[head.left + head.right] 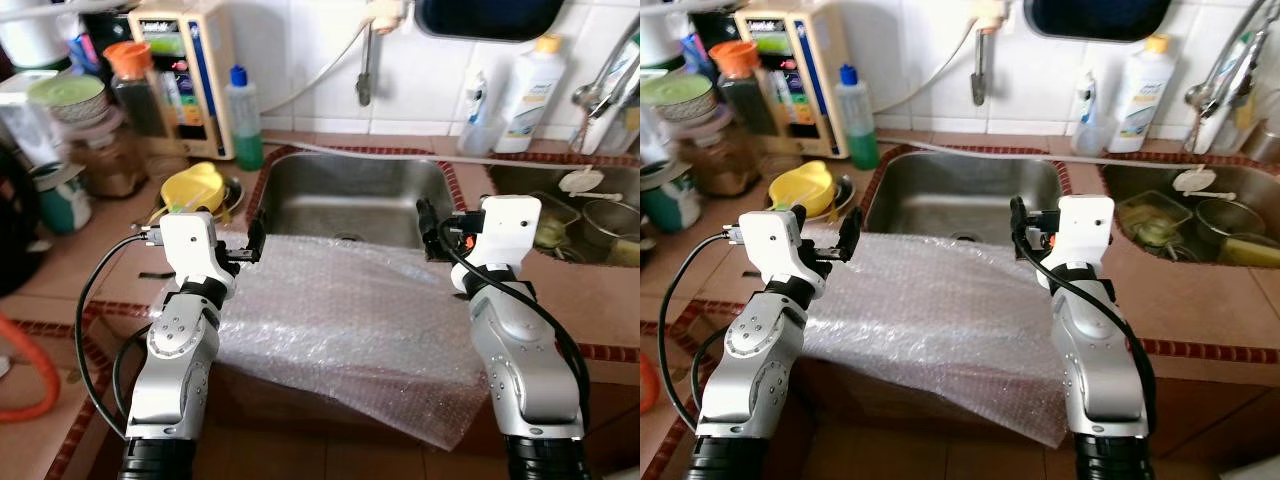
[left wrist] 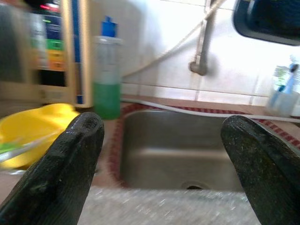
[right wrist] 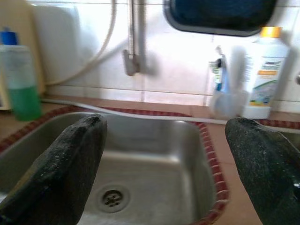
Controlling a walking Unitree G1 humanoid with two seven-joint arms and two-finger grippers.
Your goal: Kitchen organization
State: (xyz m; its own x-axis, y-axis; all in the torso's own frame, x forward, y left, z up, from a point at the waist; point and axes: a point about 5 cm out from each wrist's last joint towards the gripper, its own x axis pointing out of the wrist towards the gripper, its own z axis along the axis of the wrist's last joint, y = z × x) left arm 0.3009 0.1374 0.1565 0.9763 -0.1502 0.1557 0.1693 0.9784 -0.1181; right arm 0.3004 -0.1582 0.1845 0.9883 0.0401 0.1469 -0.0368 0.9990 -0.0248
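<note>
The sink (image 1: pixel 350 195) basin lies open ahead; bubble wrap (image 1: pixel 350 320) covers its near edge, a yellow bowl (image 1: pixel 195 188) crowds its left.

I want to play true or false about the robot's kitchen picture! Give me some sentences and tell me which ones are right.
1. A bubble wrap sheet hangs over the counter's front edge. True.
2. The left gripper squeezes a yellow dish. False: its fingers are open, holding nothing; the yellow dish sits on the counter.
3. The green liquid bottle has a blue cap. True.
4. The right gripper is shut. False: it is open.
5. The sink is full of plates. False: the basin looks bare.
</note>
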